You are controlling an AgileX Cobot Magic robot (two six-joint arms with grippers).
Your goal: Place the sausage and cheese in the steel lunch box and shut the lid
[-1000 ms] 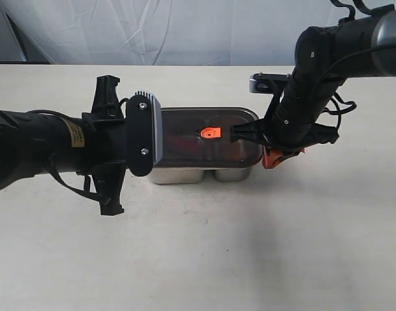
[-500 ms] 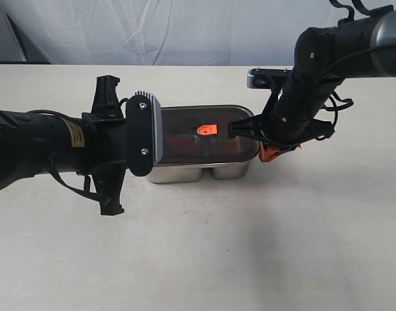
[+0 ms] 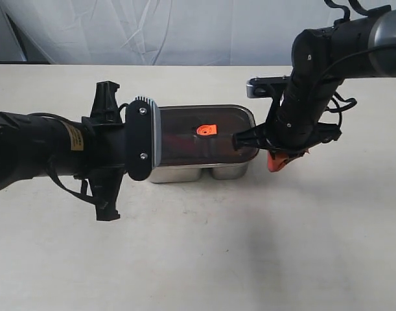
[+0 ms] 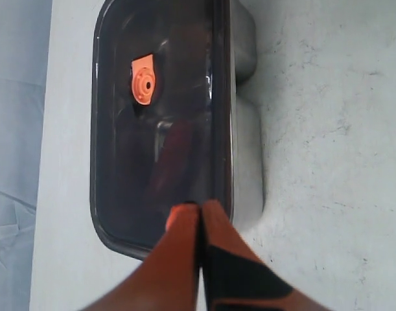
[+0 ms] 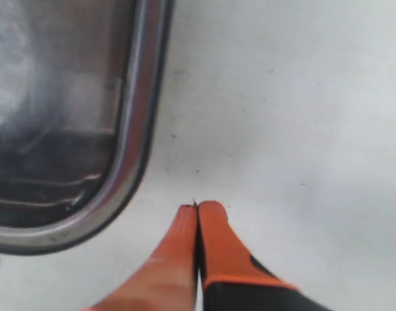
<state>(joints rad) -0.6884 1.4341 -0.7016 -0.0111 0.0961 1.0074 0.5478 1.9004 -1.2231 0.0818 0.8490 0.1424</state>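
Note:
The steel lunch box (image 3: 201, 172) (image 4: 247, 162) stands in the middle of the table with the dark translucent lid (image 3: 185, 133) (image 4: 120, 116) lying on it, orange valve tab (image 3: 206, 129) (image 4: 144, 80) up. A dim reddish shape under the lid (image 4: 175, 152) looks like the sausage; the cheese is hidden. My left gripper (image 4: 200, 205) is shut, empty, its tips over the lid's end; the exterior view hides it behind the arm. My right gripper (image 3: 277, 162) (image 5: 197, 206) is shut and empty above bare table, just off the box's other end (image 5: 129, 139).
The pale table (image 3: 204, 259) stretches wide in front of the box and to its right. A white cloth backdrop (image 3: 185, 29) hangs behind the table's far edge. The left arm's bulky wrist (image 3: 140, 138) covers the box's left end in the exterior view.
My right gripper has slid off the lid's right end, moving slightly right and toward the front, and the lid has settled on the box. The left arm has barely shifted.

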